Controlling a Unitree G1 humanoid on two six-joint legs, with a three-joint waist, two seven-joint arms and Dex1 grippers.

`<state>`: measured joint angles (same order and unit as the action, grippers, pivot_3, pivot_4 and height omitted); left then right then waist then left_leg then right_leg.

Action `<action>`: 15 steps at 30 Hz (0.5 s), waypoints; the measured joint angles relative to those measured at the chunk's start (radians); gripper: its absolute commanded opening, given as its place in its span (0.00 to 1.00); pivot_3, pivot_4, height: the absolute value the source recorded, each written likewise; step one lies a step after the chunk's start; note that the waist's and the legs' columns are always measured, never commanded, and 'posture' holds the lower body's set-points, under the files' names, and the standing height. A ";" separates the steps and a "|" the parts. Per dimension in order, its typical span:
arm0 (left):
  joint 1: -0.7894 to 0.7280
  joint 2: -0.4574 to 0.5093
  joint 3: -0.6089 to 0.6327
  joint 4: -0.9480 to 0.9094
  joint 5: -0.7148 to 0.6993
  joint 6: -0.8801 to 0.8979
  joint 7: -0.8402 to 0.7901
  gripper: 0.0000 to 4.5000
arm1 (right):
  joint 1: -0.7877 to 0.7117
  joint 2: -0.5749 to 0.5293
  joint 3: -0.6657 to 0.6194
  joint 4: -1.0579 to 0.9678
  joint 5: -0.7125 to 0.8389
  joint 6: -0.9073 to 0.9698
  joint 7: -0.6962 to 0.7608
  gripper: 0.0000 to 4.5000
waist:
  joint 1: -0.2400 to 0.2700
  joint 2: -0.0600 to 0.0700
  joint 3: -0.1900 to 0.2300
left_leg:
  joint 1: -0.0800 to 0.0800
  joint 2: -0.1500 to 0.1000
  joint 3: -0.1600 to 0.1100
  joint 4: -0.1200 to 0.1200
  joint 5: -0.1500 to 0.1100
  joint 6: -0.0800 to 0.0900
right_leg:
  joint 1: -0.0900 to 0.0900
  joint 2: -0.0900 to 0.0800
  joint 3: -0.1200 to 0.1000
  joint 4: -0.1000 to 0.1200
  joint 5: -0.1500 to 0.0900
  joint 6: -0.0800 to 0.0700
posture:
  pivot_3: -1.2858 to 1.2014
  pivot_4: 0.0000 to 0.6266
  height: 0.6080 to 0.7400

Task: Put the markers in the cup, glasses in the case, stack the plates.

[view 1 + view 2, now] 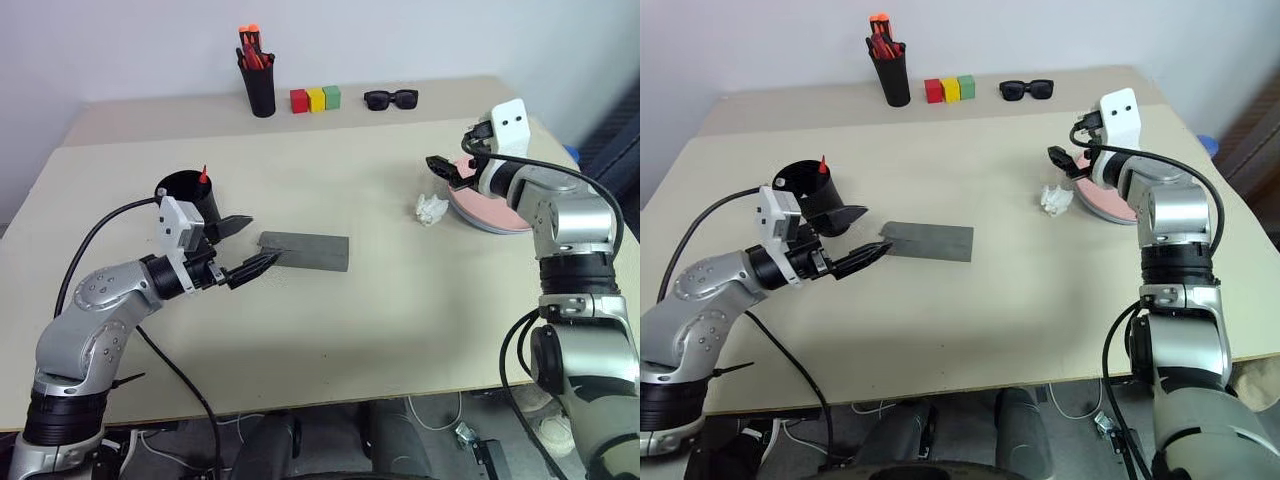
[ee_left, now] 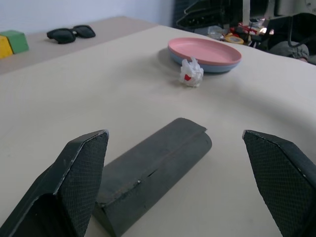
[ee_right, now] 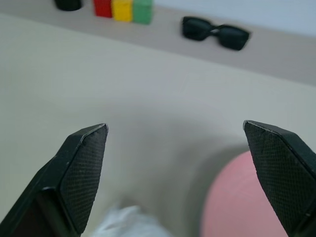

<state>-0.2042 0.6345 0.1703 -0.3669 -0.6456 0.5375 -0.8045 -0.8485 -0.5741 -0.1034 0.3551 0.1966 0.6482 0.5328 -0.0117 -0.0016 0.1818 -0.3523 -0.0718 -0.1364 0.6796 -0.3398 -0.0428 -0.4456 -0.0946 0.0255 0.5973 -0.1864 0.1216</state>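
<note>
lying flat on the table (image 1: 380,330), the case (image 1: 305,250) is the landmark here: its lid is down and its long axis runs across the robot's front, one short end just beside the left gripper (image 1: 246,245). that claw is spread wide and empty, level, aimed along the case from its near end, so the left arm is clearly the nearer one for any work on it. the plates (image 1: 490,212) sit well to the right of the case, pink on top of light blue, already stacked. the right gripper (image 1: 448,172) hovers at their case-side rim, fingers spread, holding nothing. the cup (image 1: 188,195) stands just left of the case, behind the left wrist, with a red marker (image 1: 203,175) tip poking out. a crumpled white scrap (image 1: 432,209) lies between case and plates.
</note>
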 measured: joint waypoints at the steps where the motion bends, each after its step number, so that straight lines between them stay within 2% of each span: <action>1: 0.000 0.000 0.000 0.001 0.000 0.000 0.000 1.00 | 0.017 0.001 0.004 -0.009 0.003 0.007 0.006 0.99 | 0.000 0.000 0.000 | 0.000 0.000 0.000 0.000 0.000 0.000 | 0.000 0.000 0.000 0.000 0.000 0.000 | 0.52 0.24 1.00; 7: -0.005 -0.001 0.000 0.002 0.000 0.002 0.000 1.00 | 0.129 0.001 0.102 -0.060 -0.031 0.028 0.046 0.99 | -0.006 0.000 0.000 | 0.000 0.000 0.001 0.000 0.000 0.000 | -0.001 0.000 0.000 0.000 0.000 0.000 | 0.52 0.24 1.00; 11: -0.004 0.000 0.000 0.000 -0.001 0.005 0.002 1.00 | 0.135 0.006 0.126 -0.059 -0.047 0.011 0.049 0.99 | -0.006 0.000 0.000 | 0.000 0.000 0.000 0.000 0.000 0.000 | -0.001 0.000 0.000 0.000 0.001 0.000 | 0.52 0.24 1.00; 14: 0.001 0.000 0.000 -0.002 -0.001 0.009 0.005 1.00 | 0.135 0.019 0.141 -0.035 -0.060 -0.016 0.055 0.82 | -0.006 0.000 0.000 | 0.000 0.000 0.001 0.000 0.000 0.000 | 0.000 0.000 0.000 0.000 0.001 -0.001 | 0.52 0.24 1.00; 15: 0.002 0.000 0.001 -0.004 -0.002 0.015 0.008 1.00 | 0.135 0.025 0.144 -0.022 -0.065 -0.024 0.055 0.71 | -0.005 0.000 0.000 | 0.000 0.000 0.001 0.001 0.000 0.000 | 0.000 0.000 0.000 0.000 0.001 -0.001 | 0.52 0.24 1.00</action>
<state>-0.2022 0.6343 0.1709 -0.3711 -0.6479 0.5521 -0.7968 -0.7131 -0.5493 0.0407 0.3334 0.1313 0.6242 0.5876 -0.0171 -0.0014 0.1819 -0.3521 -0.0717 -0.1359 0.6802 -0.3397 -0.0427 -0.4461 -0.0946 0.0256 0.5976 -0.1853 0.1211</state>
